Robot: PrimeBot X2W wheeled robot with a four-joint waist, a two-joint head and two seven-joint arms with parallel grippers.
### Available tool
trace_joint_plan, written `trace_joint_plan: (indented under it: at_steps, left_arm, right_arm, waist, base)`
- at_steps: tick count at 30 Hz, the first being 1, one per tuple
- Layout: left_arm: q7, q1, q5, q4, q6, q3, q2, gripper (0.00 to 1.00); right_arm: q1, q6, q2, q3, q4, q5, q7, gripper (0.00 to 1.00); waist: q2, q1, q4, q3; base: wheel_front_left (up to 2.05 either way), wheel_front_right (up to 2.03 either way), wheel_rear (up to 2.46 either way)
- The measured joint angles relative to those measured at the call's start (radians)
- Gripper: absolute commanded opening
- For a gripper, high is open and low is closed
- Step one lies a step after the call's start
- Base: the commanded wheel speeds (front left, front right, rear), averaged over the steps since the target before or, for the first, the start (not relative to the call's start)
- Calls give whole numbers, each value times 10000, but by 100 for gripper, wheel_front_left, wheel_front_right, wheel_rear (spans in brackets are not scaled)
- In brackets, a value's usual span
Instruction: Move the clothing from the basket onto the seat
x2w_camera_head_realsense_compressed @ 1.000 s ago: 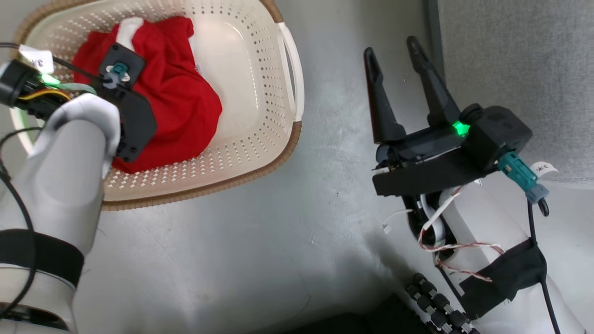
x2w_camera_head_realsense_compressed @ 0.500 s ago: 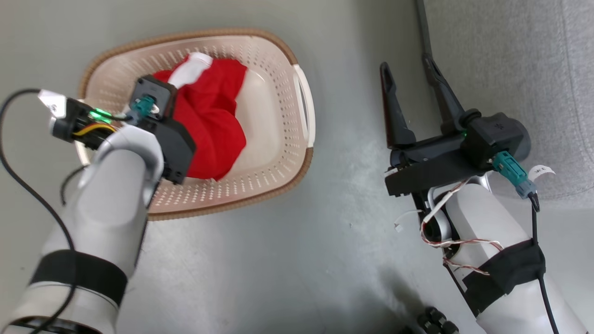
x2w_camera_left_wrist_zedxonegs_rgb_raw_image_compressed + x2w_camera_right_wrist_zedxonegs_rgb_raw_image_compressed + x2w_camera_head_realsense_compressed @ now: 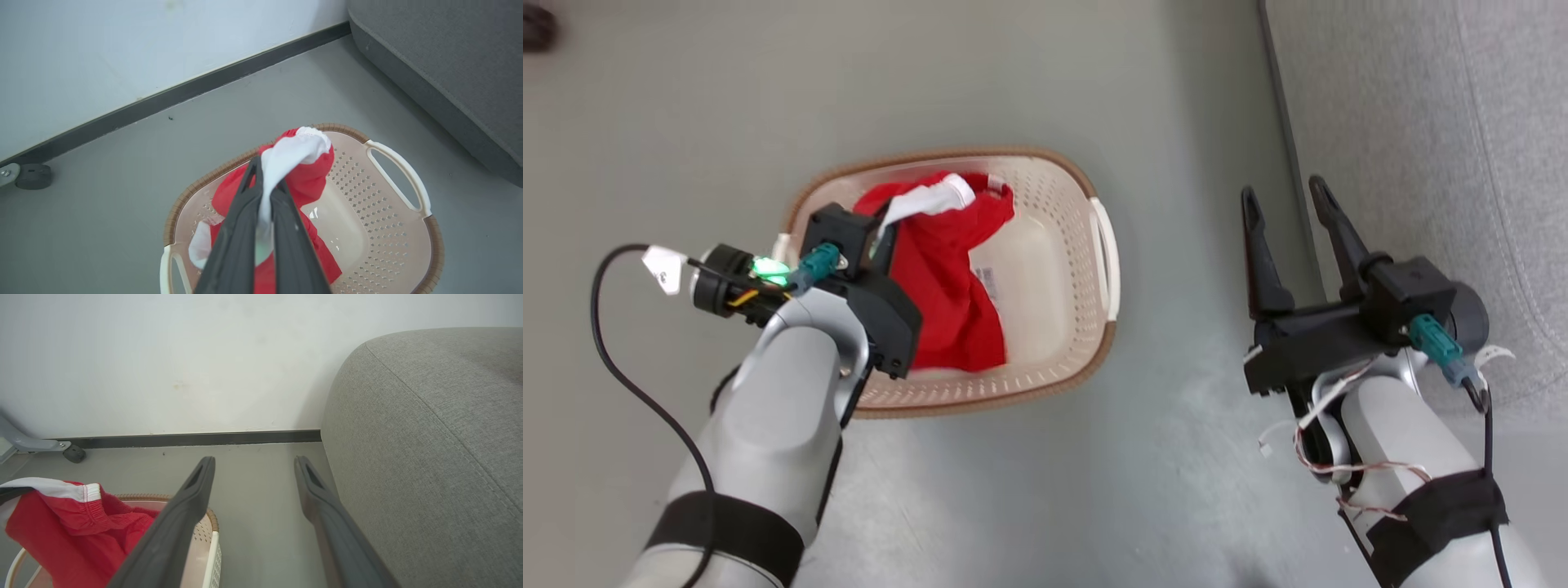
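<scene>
Left gripper [image 3: 265,179]: fingers pressed together, pinching the white trim band of the clothing [image 3: 304,175].
Clothing: red fabric hanging from the fingertips, its lower folds in the basket [image 3: 400,228] just below.
Handling: likely light, limp and slippery; the banded edge seems the firmest hold.
Right gripper [image 3: 254,461]: spread, empty.
Seat [image 3: 429,437]: just beside that gripper's outer finger.
</scene>
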Motion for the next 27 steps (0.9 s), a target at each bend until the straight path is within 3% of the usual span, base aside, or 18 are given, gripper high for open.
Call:
trace_joint_plan:
  at_steps: [7, 16, 27]
  left_arm:
    - [-33, 580, -546, -284, -6, 56, -213, 0]
    - [-79, 1199, -943, -792, -13, 2, -242, 0]
    - [-79, 1926, -1549, -2234, -13, -63, -247, 0]
  right_arm:
    - [478, 35, -100, -98, 330, 8, 0, 100]
    - [1200, 324, -92, -86, 679, 33, 2, 100]
    - [1921, 545, -88, -249, 767, 284, 2, 100]
  waist:
    - [0, -1, 403, -1003]
    - [-1, 0, 855, -2317]
    - [0, 0, 1244, -3646]
  base:
    - [0, 0, 0]
    - [0, 0, 0]
    - [0, 0, 0]
